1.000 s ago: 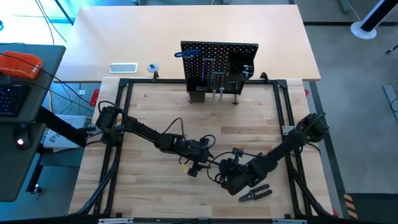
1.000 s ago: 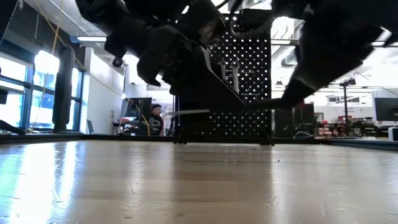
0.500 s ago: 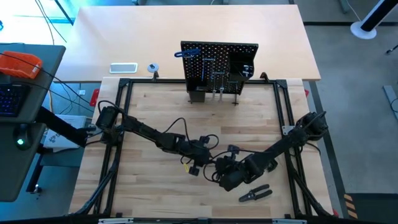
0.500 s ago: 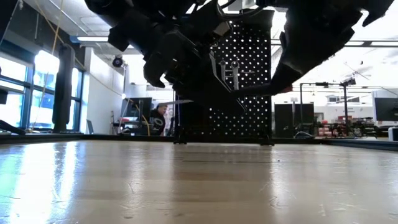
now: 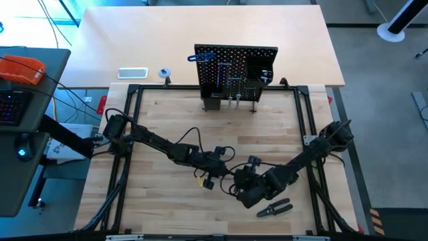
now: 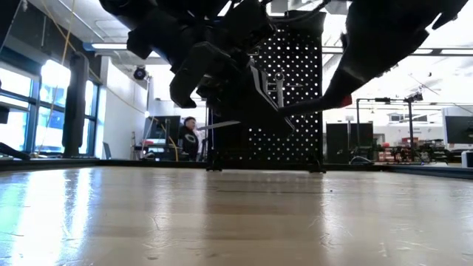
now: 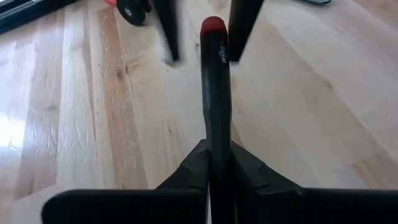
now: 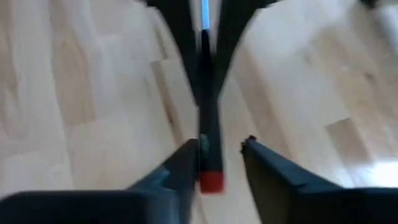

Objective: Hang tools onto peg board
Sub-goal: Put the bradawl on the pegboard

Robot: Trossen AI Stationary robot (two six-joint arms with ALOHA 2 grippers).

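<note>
1. The left gripper (image 7: 211, 177) is pinched tight on a thin screwdriver (image 7: 216, 99) with a black handle and a red end cap; white lettering runs down the handle near the cap, too small to read.
2. In the right wrist view the same screwdriver (image 8: 208, 130) lies between the right gripper (image 8: 221, 165) fingers, which stand spread: one finger (image 8: 180, 168) is against the handle, the other is apart from it.
3. Seen from above, the two grippers meet over the wooden desk (image 5: 167, 120), well in front of the peg board (image 5: 235, 67); the left gripper (image 5: 217, 171) is just beside the right gripper (image 5: 242, 179).
4. From the low camera the screwdriver's silver shaft (image 6: 218, 125) pokes out sideways from the dark arms, held above the desk in front of the peg board (image 6: 295, 111).
5. Black-handled pliers (image 5: 274, 209) lie on the desk just beyond the right gripper, on the side away from the peg board.
6. The peg board stands upright at the far edge of the desk, with a blue-handled tool (image 5: 200, 57) and silver tools (image 5: 234, 87) already hanging on it.
7. A white tray (image 5: 132, 73) and a small tape roll (image 5: 164, 73) rest to the left of the peg board.
</note>
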